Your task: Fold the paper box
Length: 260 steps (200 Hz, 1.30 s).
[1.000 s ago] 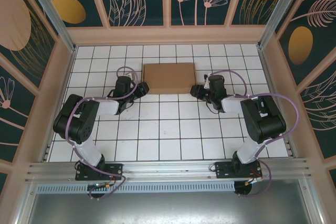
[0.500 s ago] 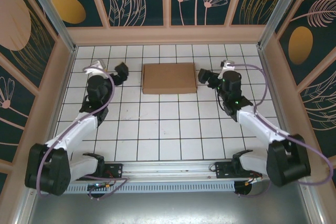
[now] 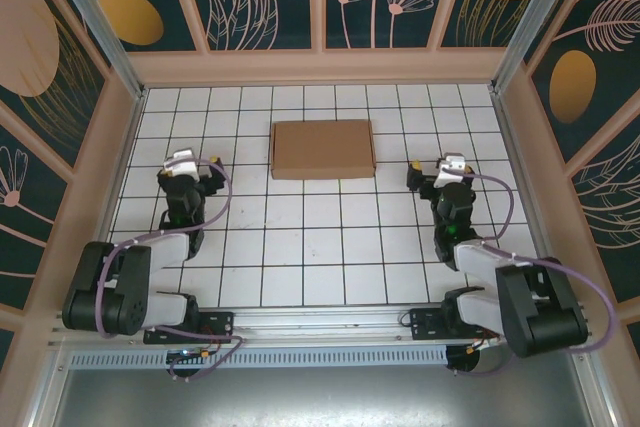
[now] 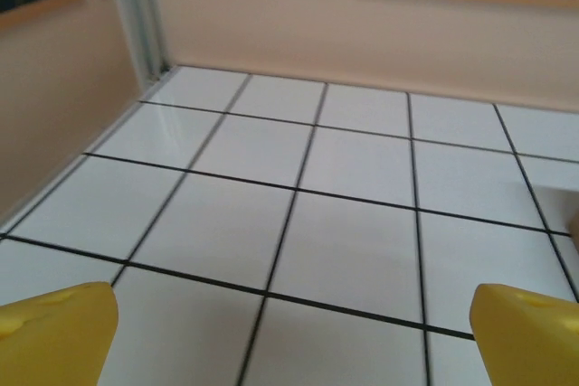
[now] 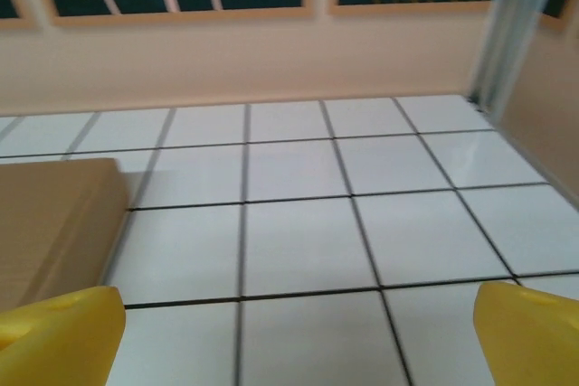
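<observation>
Tiled table [image 3: 320, 247] carries the paper box [image 3: 322, 149], flat and closed, long axis left-right. Left gripper [image 3: 188, 169] off the box's left end, right gripper [image 3: 440, 175] off its right end, both near-side of it, spread wide, empty, not touching. Right looks slightly nearer.

White tiled bench [image 3: 320, 247], black grid lines, evenly lit. Pale peach walls [image 3: 320, 67] ring it; above, dark teal panels [image 3: 280, 17] with leaves and orange discs. Aluminium posts [image 3: 92, 17] in the far corners.
</observation>
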Available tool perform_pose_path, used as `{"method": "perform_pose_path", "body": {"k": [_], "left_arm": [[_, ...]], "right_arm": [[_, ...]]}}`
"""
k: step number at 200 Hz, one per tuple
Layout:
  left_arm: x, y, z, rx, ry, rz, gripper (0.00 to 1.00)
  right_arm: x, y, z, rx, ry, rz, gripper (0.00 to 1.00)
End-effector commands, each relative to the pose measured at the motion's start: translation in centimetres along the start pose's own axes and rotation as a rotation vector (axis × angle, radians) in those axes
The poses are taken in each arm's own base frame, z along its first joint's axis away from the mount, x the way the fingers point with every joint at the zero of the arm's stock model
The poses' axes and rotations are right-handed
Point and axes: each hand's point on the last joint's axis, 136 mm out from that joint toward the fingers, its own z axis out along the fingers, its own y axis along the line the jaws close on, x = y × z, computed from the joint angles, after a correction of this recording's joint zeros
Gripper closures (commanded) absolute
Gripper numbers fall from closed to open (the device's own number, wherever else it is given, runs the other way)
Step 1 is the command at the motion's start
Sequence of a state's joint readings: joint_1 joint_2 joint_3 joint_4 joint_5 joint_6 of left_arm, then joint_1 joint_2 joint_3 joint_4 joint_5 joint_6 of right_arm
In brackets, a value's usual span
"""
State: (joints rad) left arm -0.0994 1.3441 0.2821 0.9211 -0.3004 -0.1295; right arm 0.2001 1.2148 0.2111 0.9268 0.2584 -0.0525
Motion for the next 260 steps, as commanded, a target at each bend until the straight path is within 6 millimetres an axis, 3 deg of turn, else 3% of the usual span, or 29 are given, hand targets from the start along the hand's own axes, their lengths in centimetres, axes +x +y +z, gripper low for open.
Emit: {"method": "perform_pose_path", "body": {"k": [1, 21, 28, 48, 66, 81, 260], "left_arm": [[-2.6, 1.6, -1.7, -0.002, -0.191, -0.018, 0.01], [-1.4, 2.5, -2.3, -0.009, -0.234, -0.055, 0.01], [-1.9, 2.4, -2.5, 0.003, -0.272, -0.056, 0.01], [-0.4, -0.5, 0.9, 0.114, -0.111, 0.037, 0.01], [-0.4, 0.1, 1.3, 0.094, -0.102, 0.016, 0.01], [-0.4, 0.1, 1.2, 0.094, -0.103, 0.014, 0.01], [-0.5, 0.2, 0.9, 0.094, -0.111, 0.015, 0.01]], "right_arm": [[-1.7, -2.8, -0.5, 0.105, -0.155, 0.016, 0.01], [-0.6, -3.7, -0.4, 0.071, -0.186, 0.059, 0.01], [0.2, -3.7, -0.2, 0.057, -0.175, 0.069, 0.01], [0.3, -3.4, 0.4, 0.003, -0.17, 0.077, 0.01], [1.2, -2.1, 2.4, -0.089, -0.086, 0.059, 0.01], [1.6, -2.9, 3.2, -0.097, -0.046, 0.109, 0.01], [1.6, -3.1, 3.0, -0.106, -0.05, 0.116, 0.01]]}}
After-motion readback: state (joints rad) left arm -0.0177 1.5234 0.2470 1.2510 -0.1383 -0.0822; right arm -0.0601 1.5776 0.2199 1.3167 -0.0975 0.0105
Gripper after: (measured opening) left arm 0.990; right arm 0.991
